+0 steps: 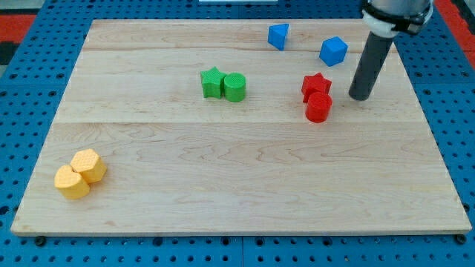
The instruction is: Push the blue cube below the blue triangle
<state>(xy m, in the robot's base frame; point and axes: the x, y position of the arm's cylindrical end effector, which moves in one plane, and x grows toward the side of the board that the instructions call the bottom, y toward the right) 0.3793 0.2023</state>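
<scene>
The blue cube [334, 50] sits near the view's top right of the wooden board. The blue triangle [278, 35] lies to its left, a little higher in the view, with a gap between them. My tip [360, 97] rests on the board below and to the right of the blue cube, apart from it, and just right of the red star [315, 85].
A red cylinder [318, 108] touches the red star from below. A green star [212, 82] and green cylinder [234, 87] sit together at centre top. Two yellow blocks [80, 174] lie at the bottom left. The board's right edge [427, 111] is near my tip.
</scene>
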